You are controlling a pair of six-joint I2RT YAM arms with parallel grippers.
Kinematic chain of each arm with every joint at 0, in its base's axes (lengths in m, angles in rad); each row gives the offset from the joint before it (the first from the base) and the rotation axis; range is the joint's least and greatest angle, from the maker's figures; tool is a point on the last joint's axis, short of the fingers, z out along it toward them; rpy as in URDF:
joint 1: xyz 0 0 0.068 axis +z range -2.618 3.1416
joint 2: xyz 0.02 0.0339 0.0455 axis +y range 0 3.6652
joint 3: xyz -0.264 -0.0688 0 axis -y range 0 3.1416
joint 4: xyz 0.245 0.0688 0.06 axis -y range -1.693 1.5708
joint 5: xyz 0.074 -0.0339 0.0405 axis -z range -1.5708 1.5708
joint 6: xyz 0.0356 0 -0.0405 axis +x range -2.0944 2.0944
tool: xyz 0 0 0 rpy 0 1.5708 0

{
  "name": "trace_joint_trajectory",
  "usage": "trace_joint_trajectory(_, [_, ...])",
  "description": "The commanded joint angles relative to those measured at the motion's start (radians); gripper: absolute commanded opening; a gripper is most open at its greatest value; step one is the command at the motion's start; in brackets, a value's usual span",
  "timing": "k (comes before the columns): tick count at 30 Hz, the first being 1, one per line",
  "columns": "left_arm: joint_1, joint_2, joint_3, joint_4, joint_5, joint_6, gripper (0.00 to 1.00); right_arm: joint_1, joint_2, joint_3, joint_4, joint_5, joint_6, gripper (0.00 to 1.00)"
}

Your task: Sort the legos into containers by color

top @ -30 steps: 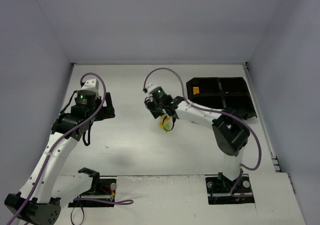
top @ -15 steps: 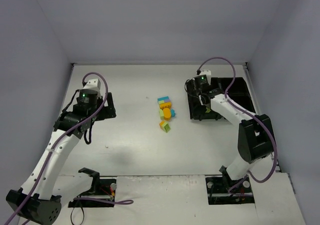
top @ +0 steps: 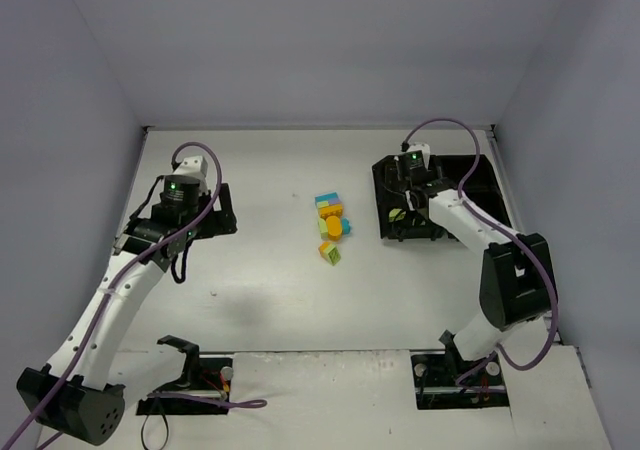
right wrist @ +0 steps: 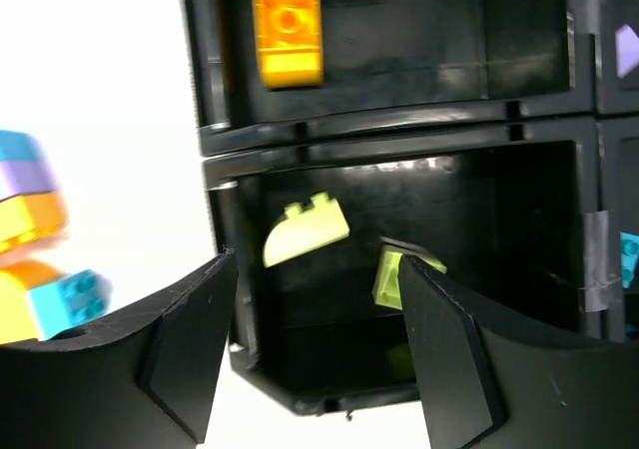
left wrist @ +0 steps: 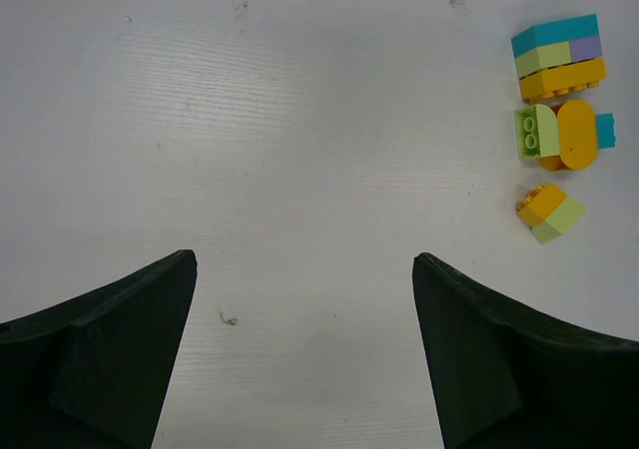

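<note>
Right gripper (right wrist: pixel 316 304) hung over the near-left compartment of the tray (right wrist: pixel 349 130), fingers spread wide, nothing held. Two yellow-green bricks (right wrist: pixel 307 231) lay on that compartment's floor below it. One looked tilted, and I couldn't tell if it had settled. An orange brick (right wrist: pixel 288 25) sat in the far-left compartment. A purple bit (right wrist: pixel 627 45) showed at the far-right one and a cyan bit (right wrist: pixel 629 254) at the near-right, both cut off at the frame edge.

Left gripper (left wrist: pixel 305 309) hovered over bare table (left wrist: pixel 300 120), fingers also wide apart and empty, well left of the remaining legos (top: pixel 331 225). Those sat mid-table in three small clumps, well apart from the tray.

My read: the drop step was about finished. To do it well I'd raise the right wrist straight up first, clear of the compartment wall, then swing left. The fingertips sat close to the black rim, so a sideways pull could nudge the tray.

The leftover bricks looked stacked in mixed colours. They'd likely need prying apart, maybe with the left fingers pinning one clump. I'd start with the small near orange-and-green pair (left wrist: pixel 549 213).
</note>
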Motion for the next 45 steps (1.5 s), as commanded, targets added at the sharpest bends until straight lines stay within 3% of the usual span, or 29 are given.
trace_joint_trajectory(1, [-0.005, 0.012, 0.037, 0.066, 0.024, -0.009, 0.82, 0.02, -0.09, -0.006, 0.033, -0.024, -0.02, 0.63])
trace_joint_trajectory(8, [-0.005, 0.032, 0.037, 0.097, 0.054, 0.001, 0.82, 0.136, -0.207, -0.087, 0.106, -0.243, -0.166, 0.62])
trace_joint_trajectory(14, [-0.003, 0.035, 0.013, 0.148, 0.112, 0.025, 0.82, 0.253, -0.162, -0.124, 0.109, -0.426, -0.22, 0.63])
trace_joint_trajectory(22, [-0.005, 0.026, -0.007, 0.174, 0.185, 0.105, 0.82, 0.376, -0.026, -0.116, 0.146, -0.466, -0.24, 0.63])
trace_joint_trajectory(32, [-0.005, 0.007, -0.038, 0.184, 0.238, 0.077, 0.82, 0.413, 0.094, -0.095, 0.198, -0.394, -0.247, 0.56])
trace_joint_trajectory(35, [-0.006, 0.006, -0.049, 0.195, 0.249, 0.07, 0.82, 0.413, 0.105, -0.09, 0.206, -0.382, -0.252, 0.47])
trace_joint_trajectory(41, [-0.006, 0.006, -0.079, 0.256, 0.382, 0.135, 0.82, 0.413, 0.063, -0.067, 0.189, -0.417, -0.253, 0.03])
trace_joint_trajectory(45, [-0.006, 0.001, -0.078, 0.296, 0.571, 0.232, 0.82, 0.411, -0.016, -0.001, 0.123, -0.538, -0.313, 0.0])
